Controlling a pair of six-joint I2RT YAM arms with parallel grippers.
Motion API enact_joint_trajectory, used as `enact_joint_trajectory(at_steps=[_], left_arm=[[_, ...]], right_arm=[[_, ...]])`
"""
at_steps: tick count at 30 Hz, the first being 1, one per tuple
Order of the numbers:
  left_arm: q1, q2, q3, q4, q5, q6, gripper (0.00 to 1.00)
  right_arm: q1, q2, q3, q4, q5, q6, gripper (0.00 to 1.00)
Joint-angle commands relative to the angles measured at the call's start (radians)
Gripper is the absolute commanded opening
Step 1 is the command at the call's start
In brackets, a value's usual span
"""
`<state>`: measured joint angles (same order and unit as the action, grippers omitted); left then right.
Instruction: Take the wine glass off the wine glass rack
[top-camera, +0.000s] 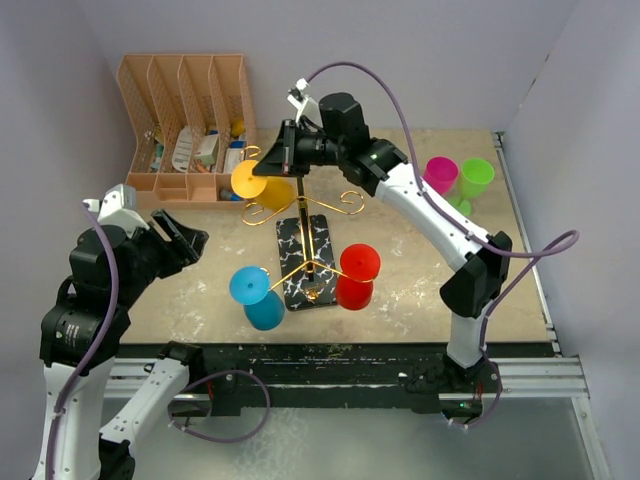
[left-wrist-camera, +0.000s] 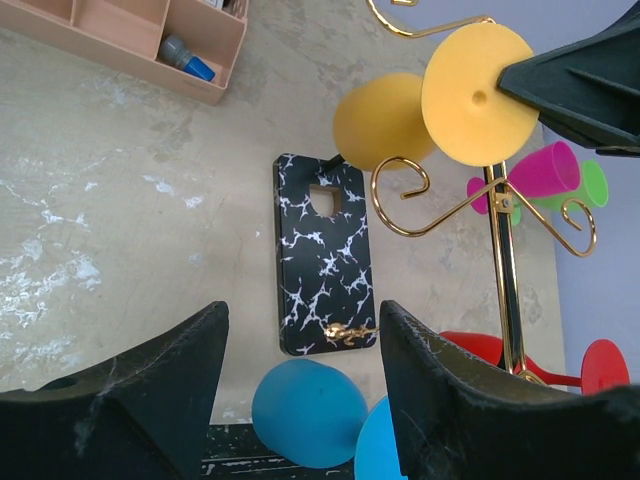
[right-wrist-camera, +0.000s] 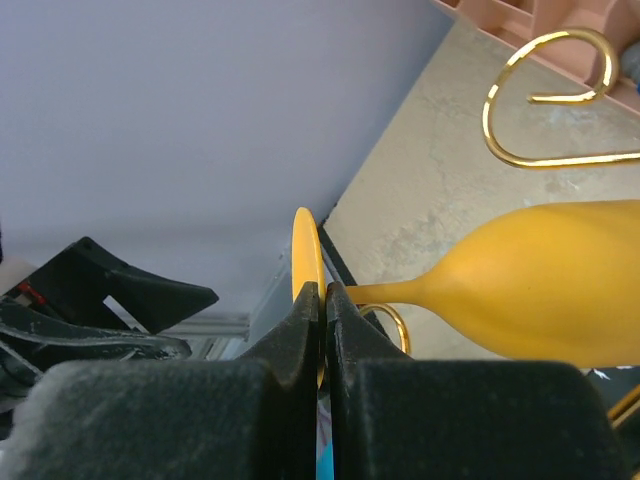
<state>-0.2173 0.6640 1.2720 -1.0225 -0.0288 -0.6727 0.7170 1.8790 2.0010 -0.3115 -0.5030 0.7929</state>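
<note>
The gold wire wine glass rack (top-camera: 306, 232) stands mid-table on its black marble base (left-wrist-camera: 324, 254). A yellow wine glass (top-camera: 262, 186) hangs upside down at the rack's back-left arm. My right gripper (right-wrist-camera: 323, 296) is shut on the thin disc of its foot (right-wrist-camera: 306, 248). The yellow bowl (right-wrist-camera: 550, 290) points down, and the stem passes right by a curled hook (right-wrist-camera: 392, 322). I cannot tell if it touches the hook. My left gripper (left-wrist-camera: 303, 390) is open and holds nothing. It hovers left of the rack.
A blue glass (top-camera: 258, 297) and a red glass (top-camera: 357, 277) hang on the rack's front arms. The peach slotted organiser (top-camera: 185, 120) stands at the back left. Pink (top-camera: 440, 175) and green (top-camera: 477, 177) cups stand at the back right. Walls close in on three sides.
</note>
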Motion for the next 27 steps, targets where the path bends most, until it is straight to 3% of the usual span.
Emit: enact_joint_trajectory(at_steps=[1, 12, 14, 18, 23, 27], left_arm=[[-0.002, 0.007, 0.045, 0.016, 0.003, -0.012, 0.66], [-0.002, 0.013, 0.030, 0.050, 0.023, -0.031, 0.66], [-0.002, 0.017, 0.034, 0.065, 0.034, -0.038, 0.66], [-0.002, 0.045, 0.073, 0.114, 0.105, -0.085, 0.66], [-0.002, 0.111, 0.137, 0.243, 0.290, -0.235, 0.71], [-0.002, 0.163, 0.164, 0.342, 0.408, -0.384, 0.73]], right_arm=[[-0.006, -0.036, 0.108, 0.110, -0.076, 0.051, 0.00], [-0.069, -0.206, 0.176, 0.085, -0.104, 0.002, 0.00], [-0.069, -0.241, 0.207, 0.033, -0.046, -0.100, 0.00], [-0.039, -0.348, 0.173, -0.051, 0.169, -0.456, 0.00], [0.098, -0.504, -0.070, -0.015, 0.533, -0.878, 0.00], [0.206, -0.645, -0.308, 0.141, 0.718, -1.080, 0.00]])
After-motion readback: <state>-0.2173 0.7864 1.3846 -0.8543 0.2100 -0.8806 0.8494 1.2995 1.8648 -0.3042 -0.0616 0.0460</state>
